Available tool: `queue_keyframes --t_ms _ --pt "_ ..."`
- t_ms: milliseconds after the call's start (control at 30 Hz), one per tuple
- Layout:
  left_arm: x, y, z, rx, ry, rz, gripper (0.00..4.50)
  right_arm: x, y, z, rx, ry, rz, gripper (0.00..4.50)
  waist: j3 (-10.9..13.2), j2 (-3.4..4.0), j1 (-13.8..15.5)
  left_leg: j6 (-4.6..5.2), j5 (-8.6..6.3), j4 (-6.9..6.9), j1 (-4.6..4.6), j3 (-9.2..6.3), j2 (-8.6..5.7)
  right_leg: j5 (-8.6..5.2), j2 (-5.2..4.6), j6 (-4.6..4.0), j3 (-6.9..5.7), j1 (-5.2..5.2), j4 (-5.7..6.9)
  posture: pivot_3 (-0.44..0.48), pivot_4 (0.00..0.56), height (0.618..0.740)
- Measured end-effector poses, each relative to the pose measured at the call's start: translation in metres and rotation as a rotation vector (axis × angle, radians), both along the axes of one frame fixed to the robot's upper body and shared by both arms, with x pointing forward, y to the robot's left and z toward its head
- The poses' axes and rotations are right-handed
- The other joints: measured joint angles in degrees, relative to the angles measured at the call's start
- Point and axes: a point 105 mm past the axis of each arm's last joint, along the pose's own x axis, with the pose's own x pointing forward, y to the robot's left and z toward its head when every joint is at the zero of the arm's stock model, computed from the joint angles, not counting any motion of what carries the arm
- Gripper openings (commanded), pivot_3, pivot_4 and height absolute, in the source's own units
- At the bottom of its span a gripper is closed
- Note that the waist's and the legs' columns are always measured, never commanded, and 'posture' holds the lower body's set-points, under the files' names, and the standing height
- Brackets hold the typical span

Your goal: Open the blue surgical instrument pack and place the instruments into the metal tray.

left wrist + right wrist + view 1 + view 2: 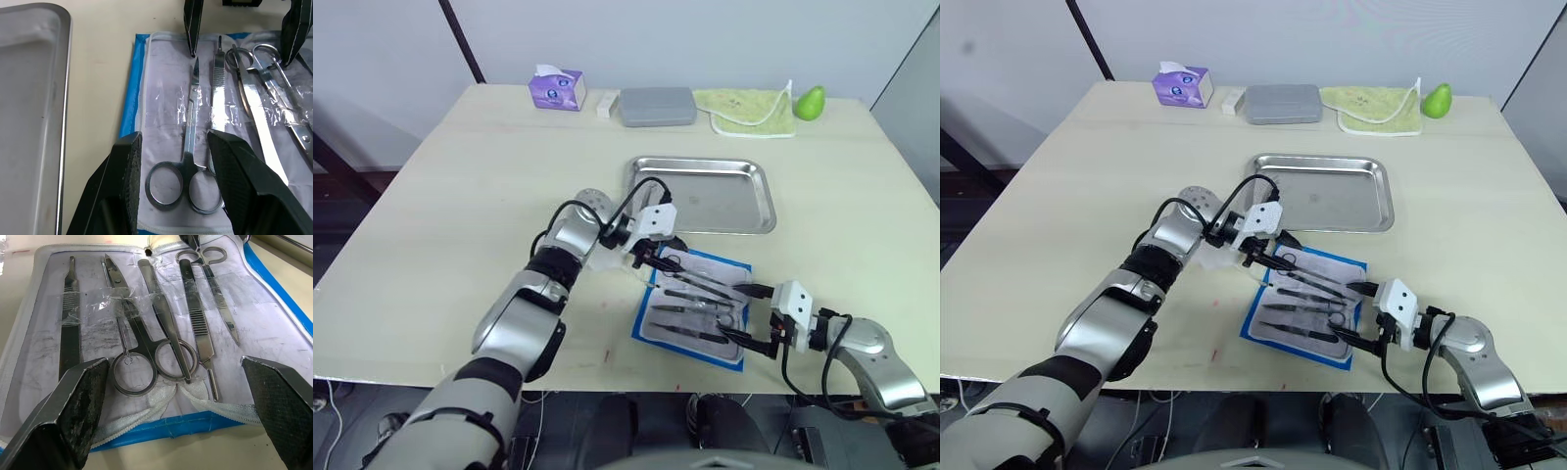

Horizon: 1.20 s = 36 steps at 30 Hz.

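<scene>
The blue surgical instrument pack (643, 325) lies unfolded near the table's front edge, its pale lining (274, 328) facing up. Several slim metal instruments (695, 307) lie side by side on the lining under clear film. My left gripper (652, 262) hangs open over the pack's far end. Its fingers (124, 171) straddle the ring handles of a pair of scissors (189, 122) without touching them. My right gripper (742, 315) is open wide at the pack's near right edge, facing the instrument handles (146, 362). The metal tray (717, 202) sits just beyond the pack.
Along the table's far edge stand a purple tissue box (557, 89), a small white block (607, 103), a grey rounded case (657, 106), a yellow-green cloth (749, 110) and a green pear (811, 101). The pack lies close to the table's front edge (607, 377).
</scene>
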Motion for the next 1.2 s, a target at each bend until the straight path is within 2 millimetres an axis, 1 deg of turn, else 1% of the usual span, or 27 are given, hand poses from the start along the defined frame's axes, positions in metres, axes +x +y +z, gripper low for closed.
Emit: queue_keyframes --t_ms 200,433,867,900,933,967,1033,1200 --pt "0.002 -0.006 -0.003 0.031 -0.041 -0.03 2.19 0.0 0.001 0.0 0.004 -0.002 -0.009 4.5 0.0 0.0 -0.02 0.0 0.0 0.0 0.0 -0.01 0.0 0.0 0.01 0.0 0.0 0.0 0.01 0.0 0.15 0.736" --pt "0.003 -0.002 -0.011 0.08 -0.072 -0.048 2.19 0.0 0.001 0.0 0.006 -0.003 -0.013 4.5 0.0 0.0 -0.05 0.0 0.0 0.0 0.0 -0.01 0.0 0.0 0.01 0.0 0.0 0.0 0.0 0.0 0.15 0.736" --pt "0.003 -0.007 -0.012 0.121 -0.109 -0.078 2.19 0.0 0.001 -0.001 0.009 -0.002 -0.016 4.5 -0.02 -0.01 -0.05 0.0 0.0 0.0 0.03 -0.01 0.0 0.0 0.02 0.0 0.0 0.0 0.03 0.0 0.15 0.736" --pt "0.003 -0.007 -0.013 0.125 -0.111 -0.08 1.65 0.0 0.001 -0.001 0.009 -0.002 -0.016 4.5 -0.02 -0.01 -0.04 0.0 0.0 0.0 0.03 -0.01 0.0 0.0 0.02 0.0 0.0 0.01 0.04 0.0 0.15 0.736" --pt "0.003 -0.007 -0.013 0.13 -0.11 -0.084 1.39 0.0 0.001 -0.001 0.009 -0.002 -0.017 4.5 -0.03 -0.01 -0.03 0.0 0.0 0.0 0.03 -0.01 0.0 0.0 0.02 0.0 0.0 0.01 0.04 0.0 0.15 0.736" --pt "0.002 -0.008 -0.014 0.139 -0.112 -0.089 0.86 0.0 0.001 -0.001 0.009 -0.002 -0.017 4.5 -0.03 -0.01 -0.04 0.0 0.0 0.0 0.04 -0.01 0.0 0.0 0.02 0.0 0.0 0.01 0.05 0.0 0.15 0.736" --pt "0.0 -0.008 -0.016 0.161 -0.113 -0.109 0.04 0.0 0.001 -0.001 0.008 0.0 -0.02 4.5 -0.07 0.0 -0.02 0.0 0.0 0.0 0.07 0.0 0.0 0.0 0.02 0.0 0.01 0.03 0.06 0.0 0.15 0.736" --pt "0.0 -0.009 -0.017 0.18 -0.123 -0.119 0.04 0.0 0.001 -0.002 0.009 0.004 -0.024 4.5 -0.11 -0.03 -0.03 0.01 0.0 0.0 0.18 -0.03 0.0 0.0 0.01 -0.01 -0.01 0.18 0.06 0.0 0.15 0.736"
